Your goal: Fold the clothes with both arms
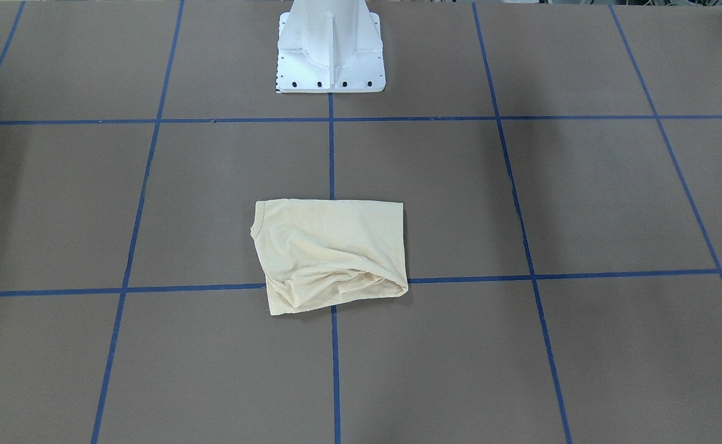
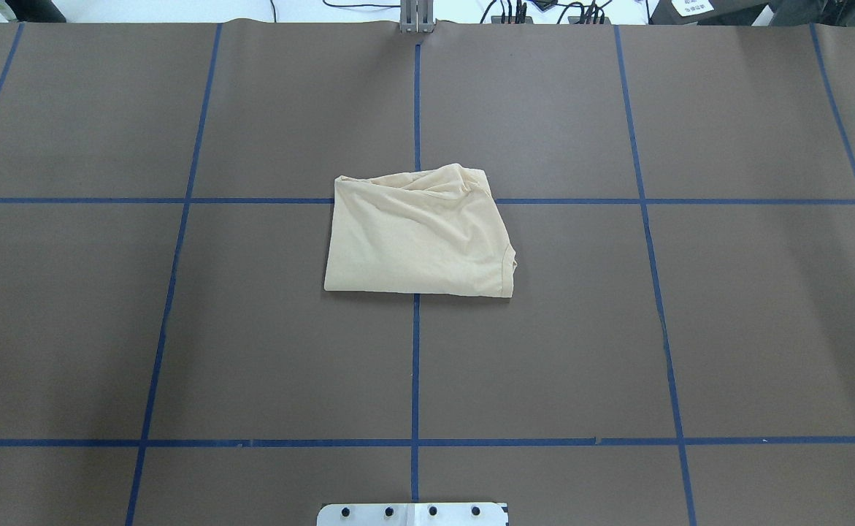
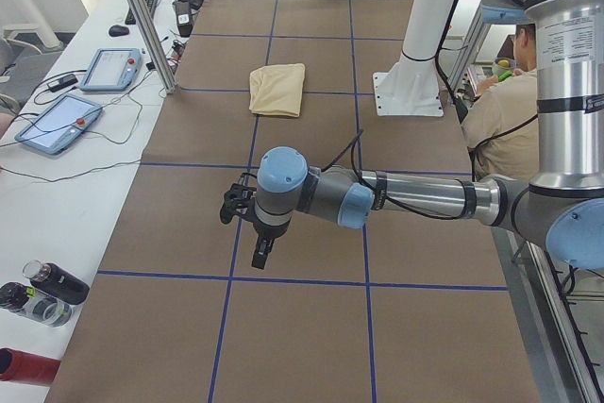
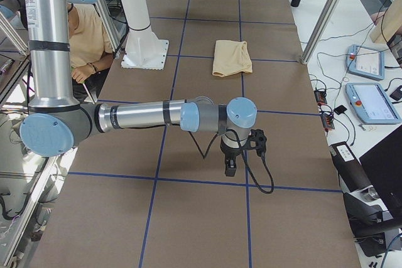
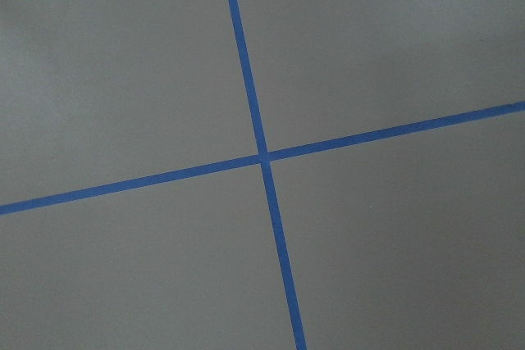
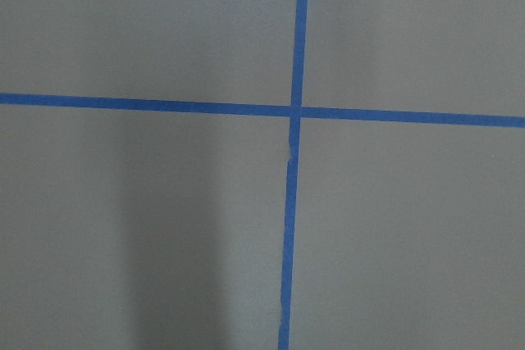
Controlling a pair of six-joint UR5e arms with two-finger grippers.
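The brown desk [image 2: 252, 329], gridded with blue tape [image 2: 416, 109], carries one thing only, and we judge the folding to be at or near its end. The left arm [image 3: 406, 197] and right arm [image 4: 144, 117] each reach high over bare desk, well apart from the shirt [image 2: 416, 237]. If anything is left, the next move calls for both arms to come in to the rumpled far edge and flatten it. The shirt lies mid-desk across the centre tape line, its far edge over a cross line. It is a compact, roughly rectangular cream bundle, straight along the edge near the robot, loosely creased at the far one, with no print showing. We cannot tell whether the left gripper [image 3: 260, 257] or the right gripper [image 4: 230, 166] is spread or pressed together. Neither touches the shirt.
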